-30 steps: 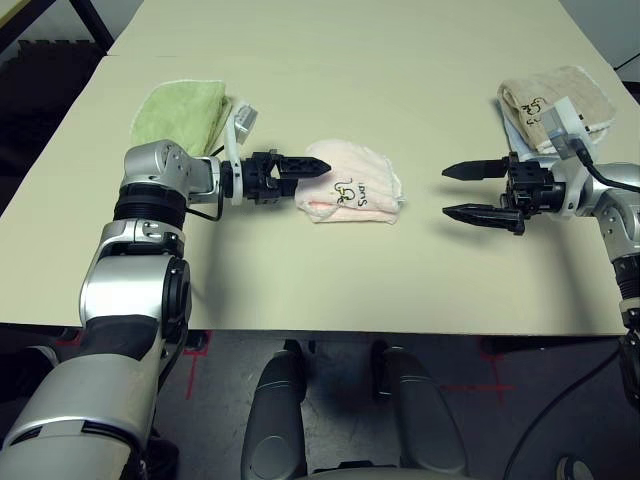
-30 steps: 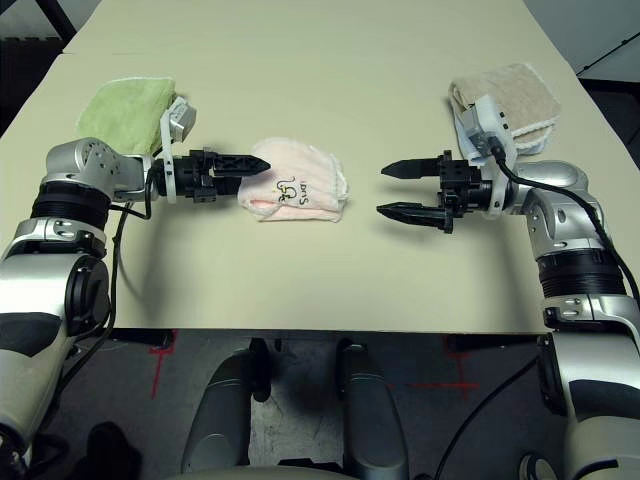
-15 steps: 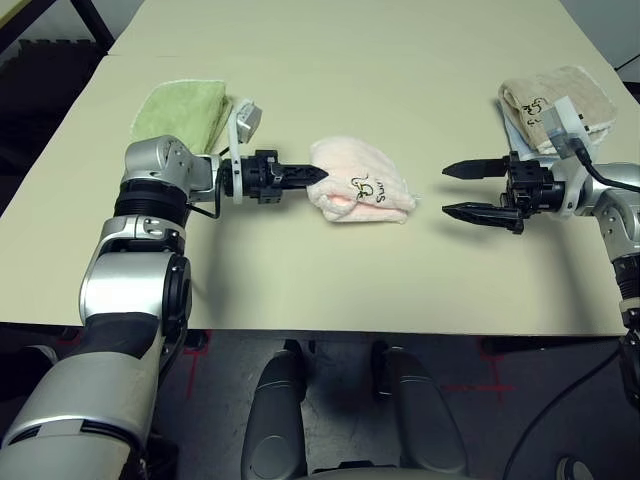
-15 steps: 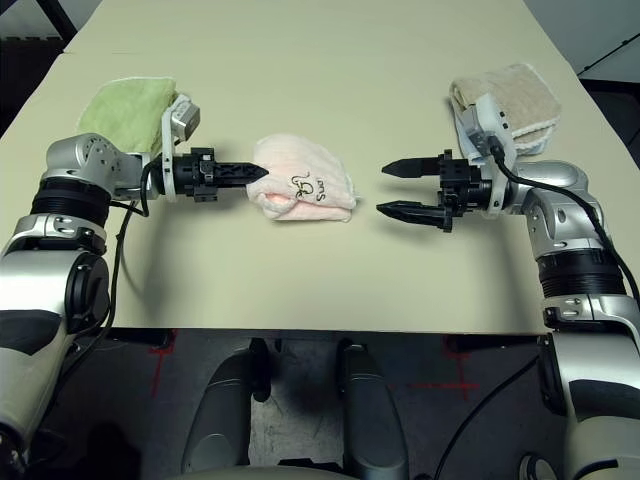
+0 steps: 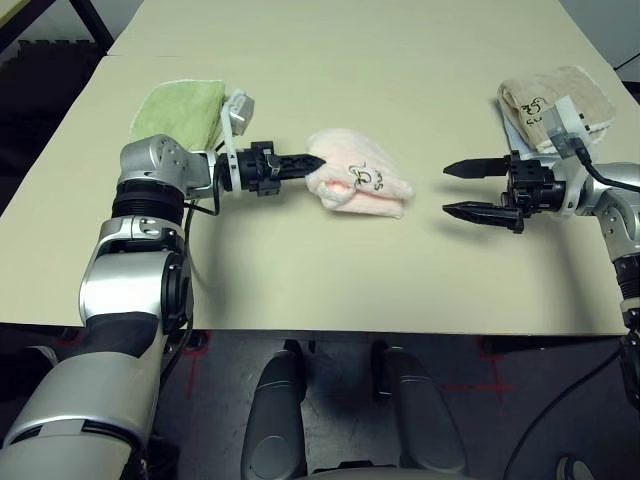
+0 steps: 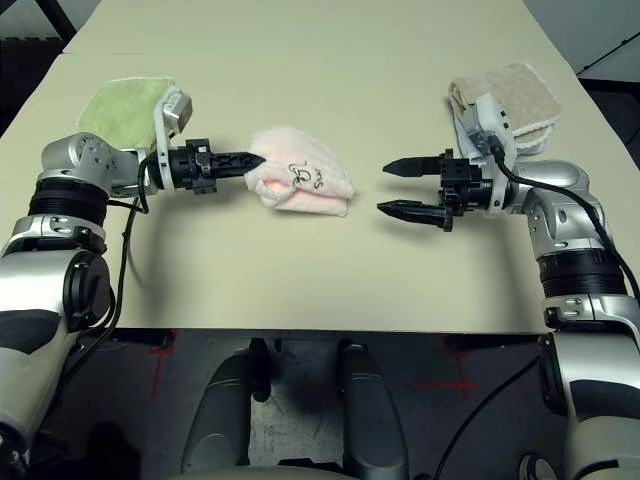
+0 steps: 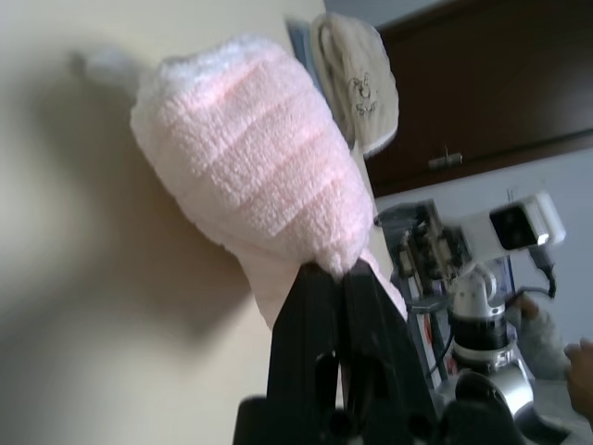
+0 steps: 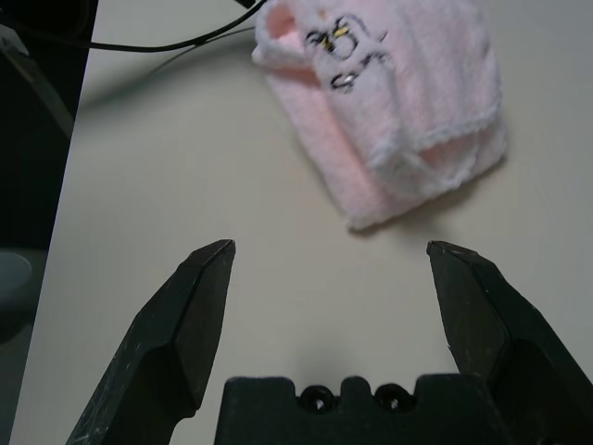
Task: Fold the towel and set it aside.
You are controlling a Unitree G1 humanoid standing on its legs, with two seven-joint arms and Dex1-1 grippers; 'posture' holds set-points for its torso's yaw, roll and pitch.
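Left eye view has the folded pale pink terry towel with whitish trim and dark embroidered script held with its left end lifted off the beige counter, about midway between its left and right edges and nearer the front edge than the far one. The left tool has its black fingers pressed together, pinching the towel's left end; the left wrist view has the fingertips buried in the pink terry at that end. The right tool hovers to the towel's right, well apart from it, its two fingers spread wide and pointing toward the towel with nothing between them. The towel's script faces up, and its thicker folded edge faces the counter's front. A light green folded towel lies near the counter's left edge, behind the left arm. A beige folded towel with dark script lies near the right edge, behind the right tool.
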